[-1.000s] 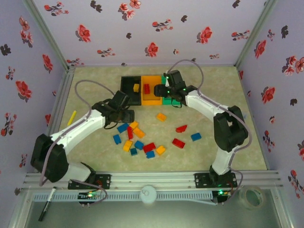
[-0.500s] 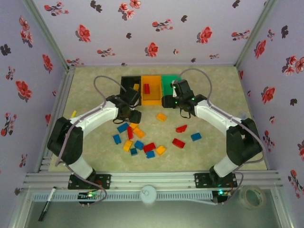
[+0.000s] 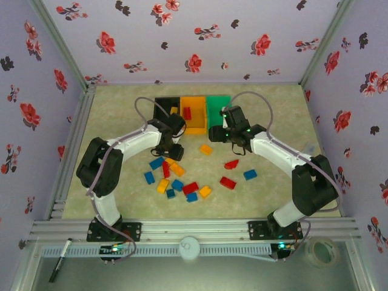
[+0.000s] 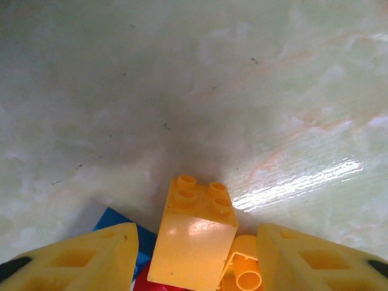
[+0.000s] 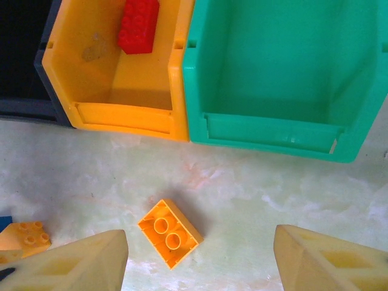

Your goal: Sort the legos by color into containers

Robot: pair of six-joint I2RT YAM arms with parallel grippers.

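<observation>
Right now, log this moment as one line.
left gripper open, straddling yellow brick | right gripper open above orange brick | orange bin holds red brick

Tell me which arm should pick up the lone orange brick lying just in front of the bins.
Right. The right hand is open above that orange brick, which lies on the table. The left hand is farther off, straddling a different brick.
</observation>
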